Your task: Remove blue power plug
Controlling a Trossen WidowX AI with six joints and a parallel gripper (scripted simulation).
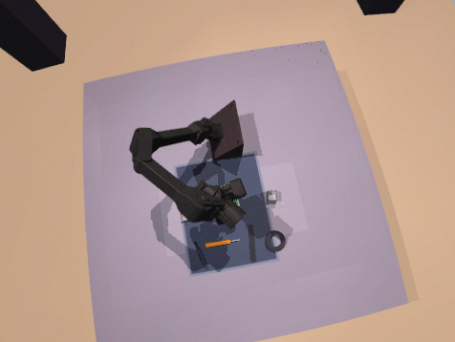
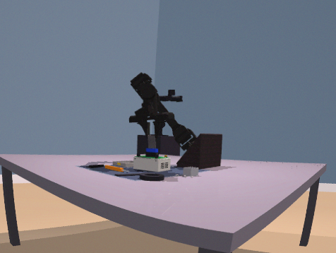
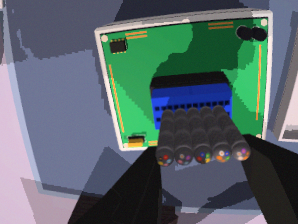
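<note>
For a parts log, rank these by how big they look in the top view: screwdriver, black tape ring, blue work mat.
1. Blue work mat
2. Black tape ring
3. Orange-handled screwdriver, longer than the ring but much thinner

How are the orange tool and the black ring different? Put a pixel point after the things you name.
The orange tool (image 1: 218,244) (image 2: 114,168) is bright orange, but the black ring (image 1: 268,241) (image 2: 152,179) is dark. The tool is long and straight; the ring is round with a hole. Both lie flat.
</note>
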